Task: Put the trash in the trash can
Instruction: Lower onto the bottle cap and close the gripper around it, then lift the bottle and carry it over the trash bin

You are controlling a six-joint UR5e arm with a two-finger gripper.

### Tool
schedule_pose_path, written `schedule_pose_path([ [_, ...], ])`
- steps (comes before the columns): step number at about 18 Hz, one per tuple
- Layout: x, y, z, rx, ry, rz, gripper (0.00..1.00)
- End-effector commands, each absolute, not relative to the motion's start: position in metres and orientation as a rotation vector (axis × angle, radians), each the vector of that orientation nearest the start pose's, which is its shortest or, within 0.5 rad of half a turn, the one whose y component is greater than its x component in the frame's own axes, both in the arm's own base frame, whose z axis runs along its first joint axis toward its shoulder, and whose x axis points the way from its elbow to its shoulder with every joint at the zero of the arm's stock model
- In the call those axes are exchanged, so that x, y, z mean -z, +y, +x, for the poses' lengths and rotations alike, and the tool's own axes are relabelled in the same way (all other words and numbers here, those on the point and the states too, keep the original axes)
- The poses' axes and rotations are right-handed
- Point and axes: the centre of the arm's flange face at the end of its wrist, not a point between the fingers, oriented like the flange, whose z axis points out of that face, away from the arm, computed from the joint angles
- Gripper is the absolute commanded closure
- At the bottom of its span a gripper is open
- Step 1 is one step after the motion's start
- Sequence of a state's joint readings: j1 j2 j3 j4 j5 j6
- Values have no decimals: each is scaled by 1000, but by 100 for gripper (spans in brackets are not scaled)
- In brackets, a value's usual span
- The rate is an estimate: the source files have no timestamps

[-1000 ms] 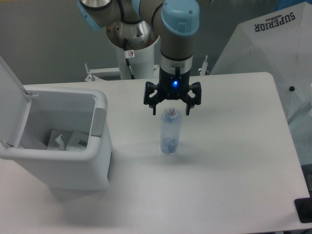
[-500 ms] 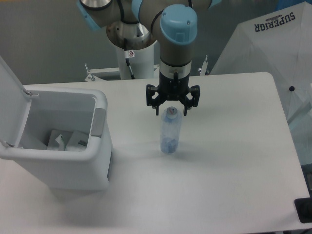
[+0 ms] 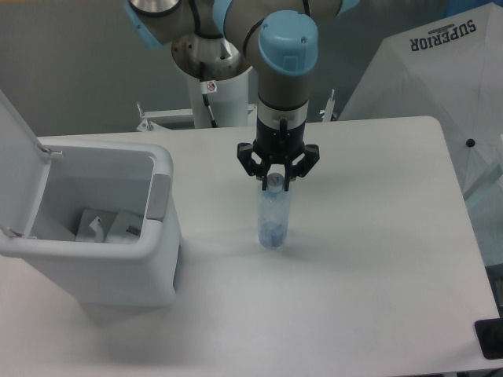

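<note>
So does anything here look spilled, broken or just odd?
Nothing spilled. The bottle stands upright on the table, its top between the gripper fingers. The trash can lid is open, packets already inside.

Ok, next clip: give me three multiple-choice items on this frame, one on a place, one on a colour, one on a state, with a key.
1. Where does the bottle stand?
A. Inside the trash can
B. Upright on the table, right of the trash can
C. Lying flat at the table's front edge

2. What colour is the trash can?
A. White
B. Black
C. Red

3. What state is the trash can's lid in?
A. Shut and latched
B. Removed and lying on the table
C. Flipped open

Key: 1 B, the bottle stands upright on the table under the gripper, apart from the bin. 2 A, its walls are white with a grey latch tab. 3 C, the lid stands up at the left and the inside, with the packets lying in it, is visible.
</note>
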State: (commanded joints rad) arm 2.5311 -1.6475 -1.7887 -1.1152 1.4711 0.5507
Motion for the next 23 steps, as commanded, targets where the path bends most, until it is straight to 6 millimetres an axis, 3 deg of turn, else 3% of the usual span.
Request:
schedule_pose_path([
  [10, -430, 425, -356, -97, -571, -2824, 90],
  [18, -519, 438, -367, -53, -558, -2579, 90],
  [23, -581, 442, -354, -5, -589, -2419, 93],
])
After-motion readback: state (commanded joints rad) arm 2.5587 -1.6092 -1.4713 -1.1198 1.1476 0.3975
